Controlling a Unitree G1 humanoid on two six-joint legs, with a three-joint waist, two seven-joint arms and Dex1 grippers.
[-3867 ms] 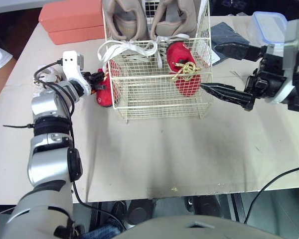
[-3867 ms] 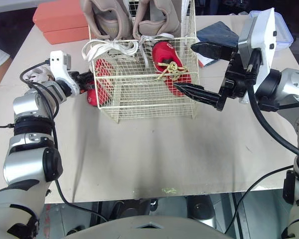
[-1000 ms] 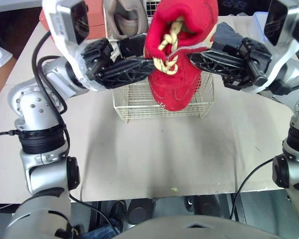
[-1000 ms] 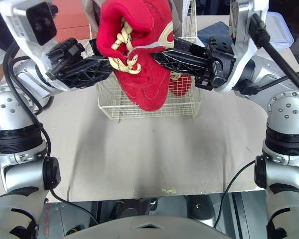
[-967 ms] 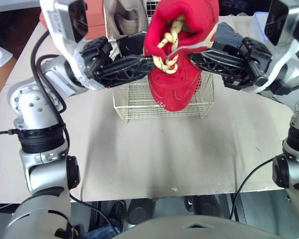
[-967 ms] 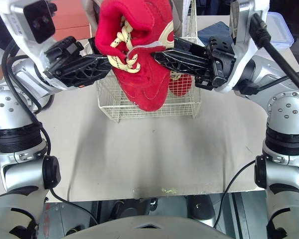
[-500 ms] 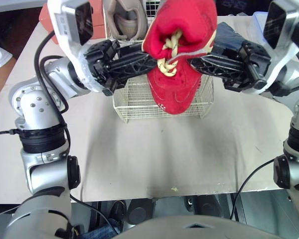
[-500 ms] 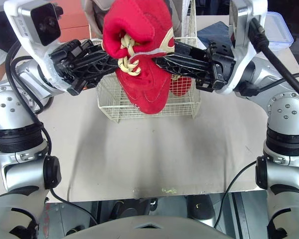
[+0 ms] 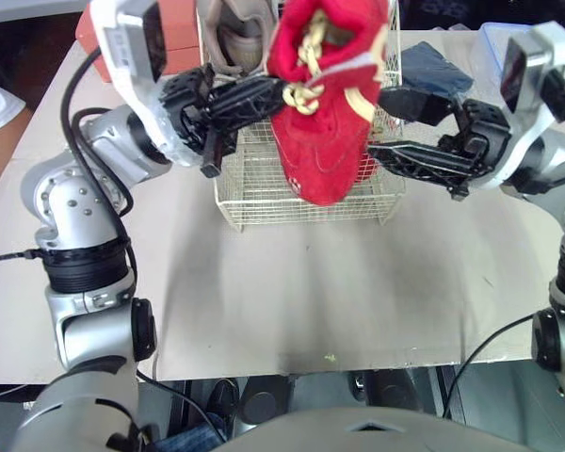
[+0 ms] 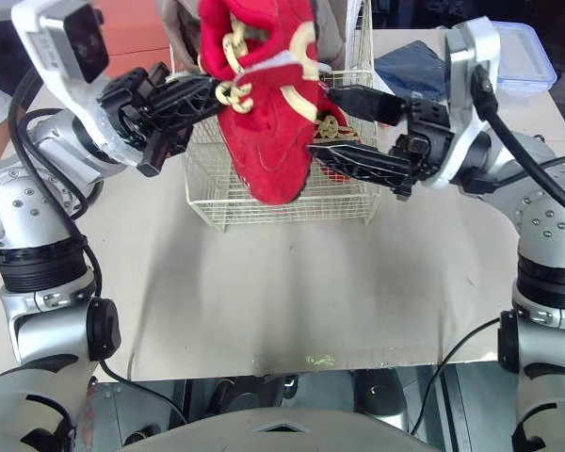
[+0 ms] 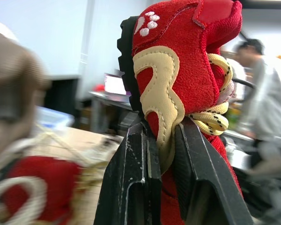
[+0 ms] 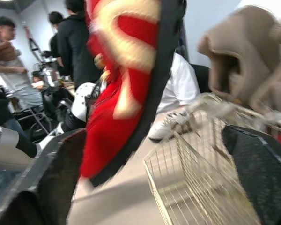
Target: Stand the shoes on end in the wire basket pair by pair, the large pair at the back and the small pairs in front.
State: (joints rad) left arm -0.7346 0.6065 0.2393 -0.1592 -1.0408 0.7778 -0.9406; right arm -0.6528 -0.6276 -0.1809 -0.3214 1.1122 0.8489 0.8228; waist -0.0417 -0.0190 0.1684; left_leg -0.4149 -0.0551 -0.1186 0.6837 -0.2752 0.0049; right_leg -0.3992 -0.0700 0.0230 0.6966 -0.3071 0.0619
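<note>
Large beige suede pair point(image 9: 231, 38) upright at back of cream wire basket point(image 9: 264, 202) on table point(image 9: 311, 282): that part done. 1 small red suede shoe point(image 11: 33, 187) already in front section. Its mate, red shoe with cream laces point(image 9: 325, 141), hangs toe-down above basket front, side of upper pinched in left end effector point(image 11: 166, 140). Right end effector point(image 9: 388, 122) wide open beside it, holding nothing. Left: lower this shoe in, finishing red pair.

A small red shoe point(image 9: 325, 141) with cream trim and knotted cream laces hangs toe-down, opening up, its upper pinched between the fingers of the left gripper point(image 11: 162, 136), in the air at the front of the cream wire basket point(image 9: 254, 188). Its mate point(image 10: 337, 132) stands inside the basket, just beyond the spread fingers of the right gripper point(image 10: 322, 122). The large tan pair point(image 9: 228, 38) stands at the basket's back, behind the left gripper.
</note>
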